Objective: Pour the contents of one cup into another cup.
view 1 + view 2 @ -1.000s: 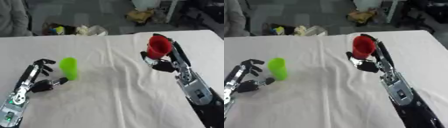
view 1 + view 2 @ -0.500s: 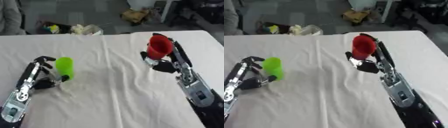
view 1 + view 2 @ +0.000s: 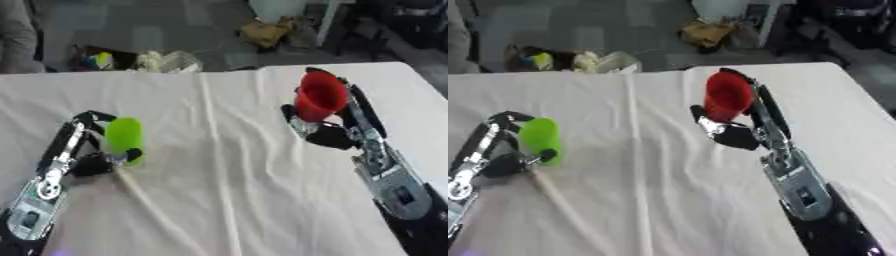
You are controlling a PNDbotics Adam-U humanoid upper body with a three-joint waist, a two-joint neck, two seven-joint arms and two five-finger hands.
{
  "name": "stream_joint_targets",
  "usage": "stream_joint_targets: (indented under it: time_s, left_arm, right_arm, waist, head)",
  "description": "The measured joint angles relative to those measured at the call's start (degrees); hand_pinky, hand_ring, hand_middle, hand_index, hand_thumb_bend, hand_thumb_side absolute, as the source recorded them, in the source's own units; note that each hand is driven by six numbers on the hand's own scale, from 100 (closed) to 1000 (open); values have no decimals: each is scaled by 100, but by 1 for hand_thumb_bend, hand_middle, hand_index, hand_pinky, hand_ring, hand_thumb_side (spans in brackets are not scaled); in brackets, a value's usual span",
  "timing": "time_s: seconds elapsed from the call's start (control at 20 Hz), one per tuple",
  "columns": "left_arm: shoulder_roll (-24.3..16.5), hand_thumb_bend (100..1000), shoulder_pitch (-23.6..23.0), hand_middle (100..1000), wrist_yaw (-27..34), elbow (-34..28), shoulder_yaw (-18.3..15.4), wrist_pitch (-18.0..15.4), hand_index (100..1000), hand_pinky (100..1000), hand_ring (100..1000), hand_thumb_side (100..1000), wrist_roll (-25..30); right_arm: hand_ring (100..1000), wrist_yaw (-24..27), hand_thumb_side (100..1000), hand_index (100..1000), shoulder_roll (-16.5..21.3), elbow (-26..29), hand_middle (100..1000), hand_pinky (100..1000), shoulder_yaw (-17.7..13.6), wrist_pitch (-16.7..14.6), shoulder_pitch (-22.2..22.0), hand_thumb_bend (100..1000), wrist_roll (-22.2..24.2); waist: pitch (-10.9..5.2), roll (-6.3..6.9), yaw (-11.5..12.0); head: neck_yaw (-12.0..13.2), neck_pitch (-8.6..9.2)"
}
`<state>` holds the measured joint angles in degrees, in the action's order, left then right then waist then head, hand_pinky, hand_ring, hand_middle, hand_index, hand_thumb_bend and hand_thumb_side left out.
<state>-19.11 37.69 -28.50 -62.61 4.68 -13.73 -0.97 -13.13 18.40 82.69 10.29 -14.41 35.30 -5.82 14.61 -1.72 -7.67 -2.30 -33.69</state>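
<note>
The right hand is curling its fingers and thumb around the lower part of the red cup, holding it up above the surface at about 2 o'clock from the middle of the cloth. The red cup is standing nearly upright, leaning a little, its mouth turned up and toward the near side; what is inside cannot be made out.

The left hand is wrapping around the green cup at about 9 o'clock, fingers arching over the far side of the cup and the thumb closing against its near base. The green cup is a bright lime colour, tall and narrow, and is standing upright; whether its base is touching the white cloth cannot be told. The two cups are sitting well apart, with a long crease of cloth running between them.
</note>
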Motion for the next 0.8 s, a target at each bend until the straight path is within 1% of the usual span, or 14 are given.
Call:
stream_joint_targets:
  time_s: [0.15,0.4,0.55,0.65,0.8]
  left_arm:
    - [2,768,25,705,-81,34,63,-126,762,554,603,516,260]
    - [28,719,82,692,-196,100,120,-272,758,553,595,507,581]
    - [62,654,122,653,-263,170,166,-319,728,543,560,487,669]
    - [79,552,149,607,-284,216,178,-328,698,532,519,465,678]
    - [101,329,174,529,-282,268,178,-322,642,510,454,428,654]
  right_arm:
    - [912,20,249,523,0,2,207,903,0,2,-1,100,1]
    - [912,44,248,520,0,6,207,900,0,3,-1,100,2]
    - [912,59,248,520,0,13,207,899,0,5,-2,100,4]
    - [912,61,248,519,0,14,207,898,0,5,-3,100,5]
    - [911,63,247,519,0,14,208,898,0,5,-4,100,5]
  waist:
    - [-27,25,3]
    - [-67,23,27]
    - [-92,21,27]
    - [-105,21,27]
    - [-123,17,26]
  head:
    - [12,0]
    - [14,0]
    - [16,0]
    - [16,0]
    - [17,0]
